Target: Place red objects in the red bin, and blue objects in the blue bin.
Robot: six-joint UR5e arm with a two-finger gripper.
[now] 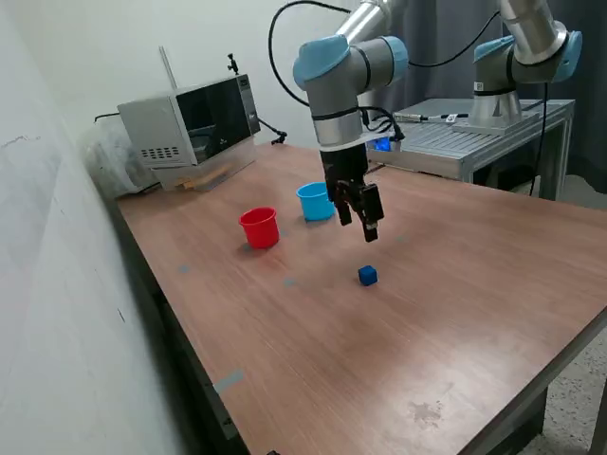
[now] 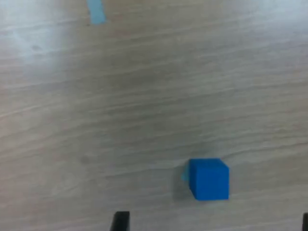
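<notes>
One dark-blue cube [image 1: 368, 275] lies on the wooden table [image 1: 313, 351], towards the exterior view's right of the cups. It also shows in the wrist view [image 2: 208, 179]. My gripper [image 1: 358, 224] hangs open and empty above the table, a little behind and above the cube. In the wrist view the gripper [image 2: 213, 222] has its two dark fingertips [image 2: 120, 220] spread wide, with the cube between them and higher up in the picture. The red cup [image 1: 259, 227] and the light-blue cup [image 1: 315, 201] stand upright side by side to the exterior view's left of the gripper. No red cube and no second blue cube is in view.
A microwave [image 1: 194, 118] stands at the table's back left corner. A second arm [image 1: 522, 57] stands on a metal bench [image 1: 474, 137] at the back right. Small blue tape marks [image 1: 228, 381] [image 2: 96, 12] lie on the table.
</notes>
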